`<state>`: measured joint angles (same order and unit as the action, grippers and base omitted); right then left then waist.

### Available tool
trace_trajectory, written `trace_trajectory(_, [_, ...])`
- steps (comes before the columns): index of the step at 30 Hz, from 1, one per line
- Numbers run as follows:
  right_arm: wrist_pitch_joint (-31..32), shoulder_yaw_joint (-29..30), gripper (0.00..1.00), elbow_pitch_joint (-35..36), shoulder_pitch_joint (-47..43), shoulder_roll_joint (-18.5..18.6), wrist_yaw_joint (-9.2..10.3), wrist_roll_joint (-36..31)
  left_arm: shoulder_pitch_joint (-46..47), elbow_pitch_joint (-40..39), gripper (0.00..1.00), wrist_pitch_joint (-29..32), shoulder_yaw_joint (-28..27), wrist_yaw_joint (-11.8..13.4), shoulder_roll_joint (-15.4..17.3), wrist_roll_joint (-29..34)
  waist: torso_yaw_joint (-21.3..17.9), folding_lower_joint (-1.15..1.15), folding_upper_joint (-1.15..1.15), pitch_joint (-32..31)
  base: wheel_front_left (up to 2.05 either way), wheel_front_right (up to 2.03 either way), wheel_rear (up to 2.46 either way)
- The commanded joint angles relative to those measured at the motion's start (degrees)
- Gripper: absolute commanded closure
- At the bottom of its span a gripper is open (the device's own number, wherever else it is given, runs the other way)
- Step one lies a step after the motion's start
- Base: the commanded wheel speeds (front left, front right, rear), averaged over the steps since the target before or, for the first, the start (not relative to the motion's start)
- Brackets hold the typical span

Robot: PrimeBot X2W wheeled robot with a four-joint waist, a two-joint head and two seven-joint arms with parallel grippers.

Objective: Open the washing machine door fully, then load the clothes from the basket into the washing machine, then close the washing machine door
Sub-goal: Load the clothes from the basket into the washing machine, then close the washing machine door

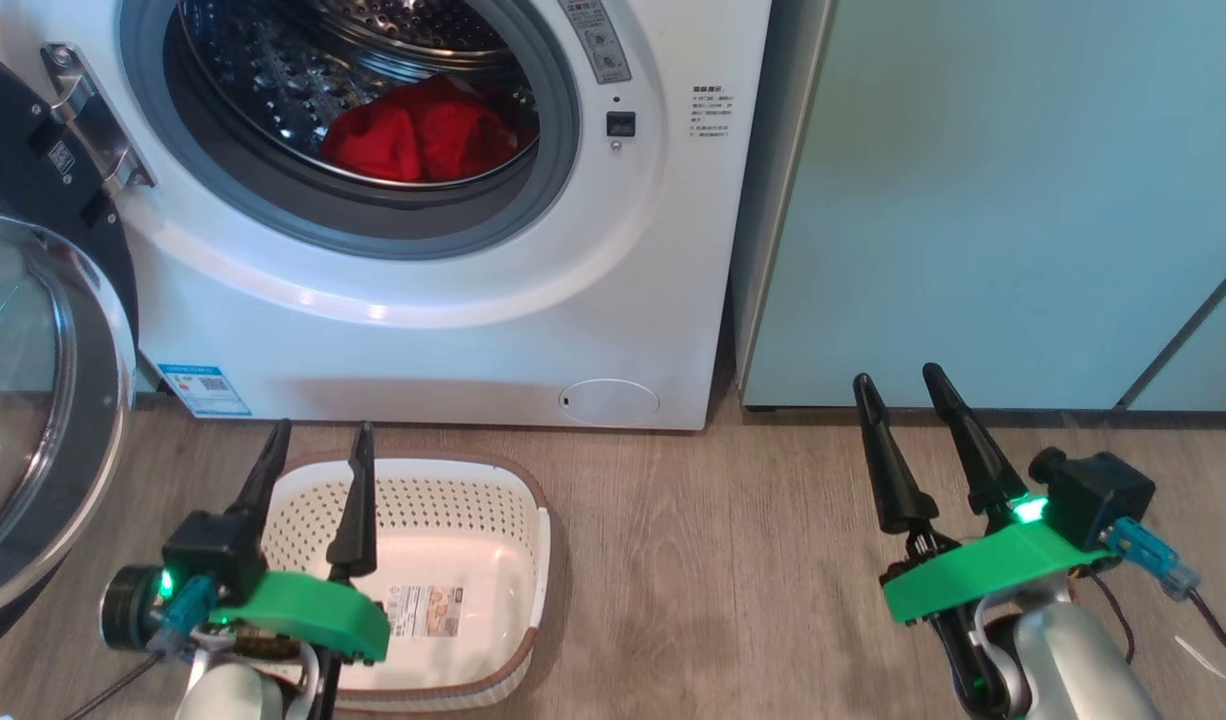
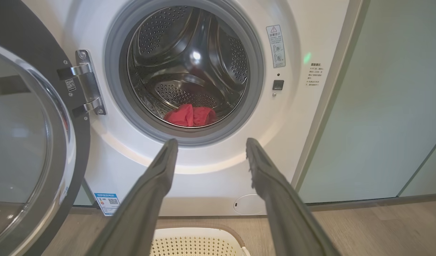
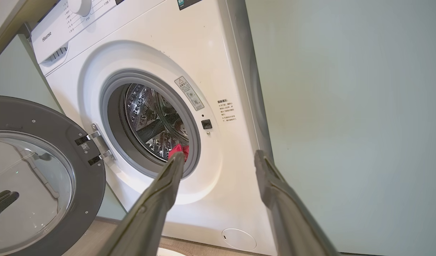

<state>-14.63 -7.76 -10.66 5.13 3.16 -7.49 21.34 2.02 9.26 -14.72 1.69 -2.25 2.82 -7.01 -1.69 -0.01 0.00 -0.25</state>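
Hovering both arms before the washing machine, I am seeing the left gripper spread open and empty over the basket, and the right gripper likewise parted, gripping nothing. The clothes are lying near the drum's front lip; the washing machine door is hanging wide open at the left.

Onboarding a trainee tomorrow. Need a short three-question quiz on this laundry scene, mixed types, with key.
1. True or false: the clothes lie in the basket.
2. The washing machine door is: A shut, B open, C missing.
3. Fill in: the left gripper and right gripper both have jaws ___.
Key: 1 false, they are in the washing machine; 2 B; 3 open.
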Motion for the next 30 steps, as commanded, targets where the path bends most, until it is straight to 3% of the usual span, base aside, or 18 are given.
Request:
trace_trajectory(1, [-0.4,-1.3,0.00,1.9,1.3,-0.3,0.00,0.4,1.2,-1.6,0.00,-0.3,-1.6,0.6,0.1,-0.6,-0.1,0.01,0.00,0.0,0.00,0.00,0.00])
trace_trajectory(19, [-0.4,-1.4,0.00,1.8,1.3,-0.3,0.00,0.3,1.4,-0.2,0.00,-0.3,-0.8,1.9,0.1,-0.2,-0.1,0.01,0.00,0.0,-0.02,0.02,0.00])
trace_trajectory(30, [-0.4,-1.6,0.00,1.4,1.1,-0.3,0.00,0.2,1.5,-0.3,0.00,-0.3,-0.9,2.1,0.1,-0.9,0.3,0.01,0.00,0.0,-1.17,1.17,0.00])
